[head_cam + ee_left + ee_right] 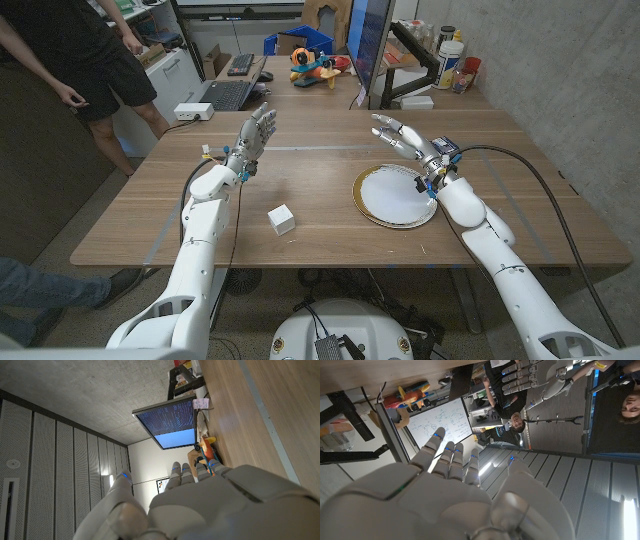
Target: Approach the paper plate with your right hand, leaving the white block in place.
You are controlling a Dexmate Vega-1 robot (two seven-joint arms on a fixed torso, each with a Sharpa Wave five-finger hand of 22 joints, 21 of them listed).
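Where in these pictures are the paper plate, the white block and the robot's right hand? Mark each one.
paper plate [392, 197], head view, on its bare white centre.
white block [282, 218], head view, on its top face.
right hand [398, 134], head view, on the middle of the open hand.

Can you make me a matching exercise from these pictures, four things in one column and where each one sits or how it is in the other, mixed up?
Things:
1. white block
2. paper plate
3. left hand
4. laptop

Places or states:
A. raised, open, holding nothing
B. far table edge, near a person
C. under the right arm's wrist
D. alone between the two arms

Pairs: 1-D, 2-C, 3-A, 4-B
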